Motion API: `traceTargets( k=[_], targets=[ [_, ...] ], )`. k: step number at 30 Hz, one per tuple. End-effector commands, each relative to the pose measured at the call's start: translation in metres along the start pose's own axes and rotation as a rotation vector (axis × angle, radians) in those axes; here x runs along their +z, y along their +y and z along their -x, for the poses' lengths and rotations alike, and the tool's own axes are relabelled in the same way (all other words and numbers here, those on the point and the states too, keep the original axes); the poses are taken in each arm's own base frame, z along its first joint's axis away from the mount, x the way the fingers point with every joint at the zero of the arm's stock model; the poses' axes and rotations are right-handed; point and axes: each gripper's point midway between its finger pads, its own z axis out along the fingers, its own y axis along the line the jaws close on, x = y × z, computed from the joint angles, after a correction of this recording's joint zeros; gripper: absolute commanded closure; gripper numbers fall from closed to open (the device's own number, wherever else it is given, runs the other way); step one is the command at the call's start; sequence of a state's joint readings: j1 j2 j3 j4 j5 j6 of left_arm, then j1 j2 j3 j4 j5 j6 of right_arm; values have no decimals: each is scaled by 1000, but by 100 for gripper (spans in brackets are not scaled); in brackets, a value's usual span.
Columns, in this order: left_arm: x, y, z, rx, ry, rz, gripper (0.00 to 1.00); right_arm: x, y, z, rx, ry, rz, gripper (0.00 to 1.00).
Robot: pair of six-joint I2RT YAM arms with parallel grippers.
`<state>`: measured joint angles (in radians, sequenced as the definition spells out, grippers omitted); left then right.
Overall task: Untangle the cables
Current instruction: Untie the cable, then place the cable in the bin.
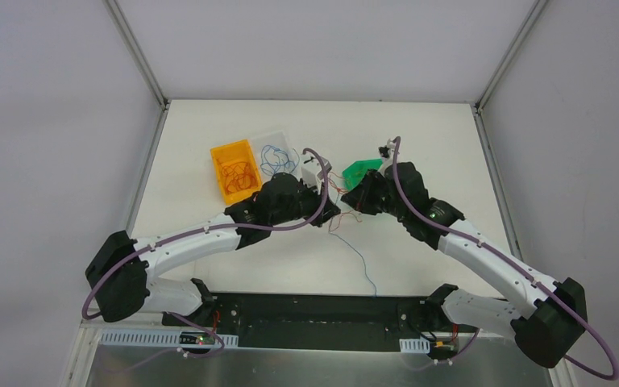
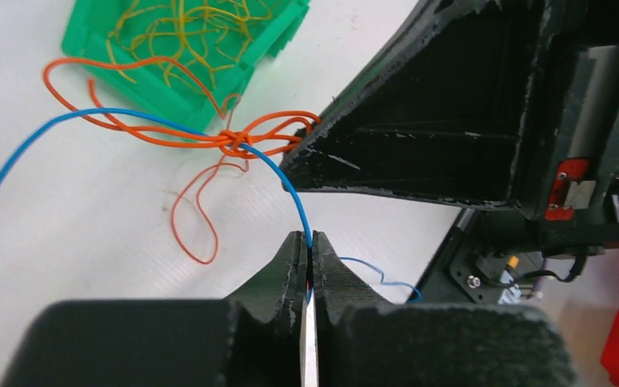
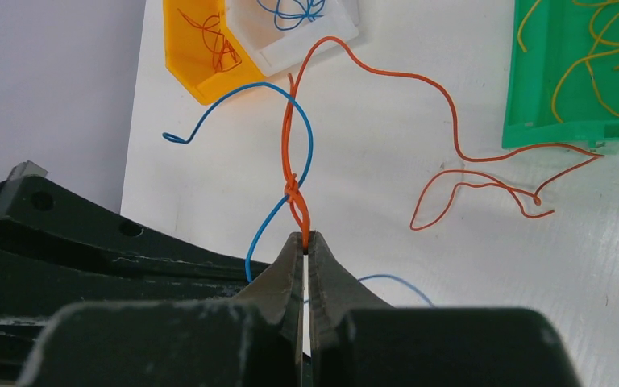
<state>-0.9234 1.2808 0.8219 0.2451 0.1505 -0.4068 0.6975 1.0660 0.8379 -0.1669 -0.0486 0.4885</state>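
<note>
Two grips at one knot [image 2: 232, 143]
Left jaws pinch the blue wire [image 2: 297, 197], right jaws the orange wire [image 3: 300, 219], knotted just beside the green tray [image 2: 101, 56]; best pull apart gently, or it may tighten.

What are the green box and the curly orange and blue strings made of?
The green box looks like hard plastic: smooth, slightly shiny, with moulded walls. The orange wire and blue wire look like thin wire in a plastic coat: they hold their bends and loops, though no metal core shows.
</note>
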Motion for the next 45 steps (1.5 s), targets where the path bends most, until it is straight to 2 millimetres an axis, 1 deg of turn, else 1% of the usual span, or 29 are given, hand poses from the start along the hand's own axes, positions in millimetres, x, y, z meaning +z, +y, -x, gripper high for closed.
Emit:
traceTargets(
  k=[1, 3, 5, 6, 7, 8, 10, 11, 12, 13, 14, 16, 18, 19, 21, 25, 28, 33, 36, 38, 40, 43, 45],
  targets=[
    [-2, 2, 24, 18, -63, 51, 100, -12, 27, 26, -4, -76, 80, 100],
    [-8, 8, 24, 3, -78, 82, 100, -11, 21, 28, -10, -82, 46, 100],
    [-21, 19, 27, -29, -87, 129, 100, -10, -3, 37, -3, -134, -85, 100],
    [-29, 28, 28, -52, -83, 161, 100, -11, -19, 41, 11, -154, -162, 100],
    [-39, 38, 29, -83, -82, 188, 100, -14, -40, 43, 45, -171, -250, 100],
    [-51, 51, 28, -116, -80, 215, 100, -18, -62, 49, 96, -203, -327, 100],
    [-79, 79, 29, -179, -105, 285, 100, -27, -98, 54, 192, -241, -422, 100],
    [-95, 91, 31, -200, -121, 325, 100, -32, -115, 55, 237, -260, -458, 100],
    [-116, 112, 31, -229, -127, 403, 100, -37, -129, 53, 273, -269, -486, 100],
    [-134, 123, 34, -244, -147, 454, 100, -42, -142, 52, 302, -280, -509, 100],
    [-150, 133, 36, -254, -159, 501, 100, -47, -152, 49, 324, -285, -534, 100],
    [-174, 146, 41, -259, -182, 569, 100, -56, -169, 43, 357, -301, -574, 100],
    [-187, 156, 43, -264, -191, 611, 100, -63, -174, 40, 370, -314, -573, 100],
    [-189, 157, 44, -267, -194, 612, 100, -64, -173, 38, 368, -312, -562, 100],
    [-188, 154, 50, -268, -200, 589, 100, -62, -164, 36, 350, -291, -505, 100],
    [-188, 147, 67, -251, -222, 558, 100, -60, -131, 41, 289, -251, -345, 100],
    [-193, 144, 82, -212, -244, 566, 100, -63, -92, 55, 231, -225, -194, 100],
    [-200, 137, 104, -170, -266, 565, 100, -81, -18, 86, 159, -164, 41, 100],
    [-200, 135, 114, -156, -272, 558, 100, -92, 11, 102, 134, -159, 120, 100],
    [-201, 134, 123, -142, -280, 557, 100, -98, 22, 110, 120, -163, 149, 100],
    [-201, 132, 131, -135, -289, 554, 100, -101, 29, 113, 109, -165, 172, 100],
    [-195, 122, 143, -145, -291, 497, 100, -98, 29, 109, 106, -150, 185, 100],
    [-189, 118, 151, -153, -288, 458, 100, -92, 25, 104, 111, -135, 183, 100]
  ],
)
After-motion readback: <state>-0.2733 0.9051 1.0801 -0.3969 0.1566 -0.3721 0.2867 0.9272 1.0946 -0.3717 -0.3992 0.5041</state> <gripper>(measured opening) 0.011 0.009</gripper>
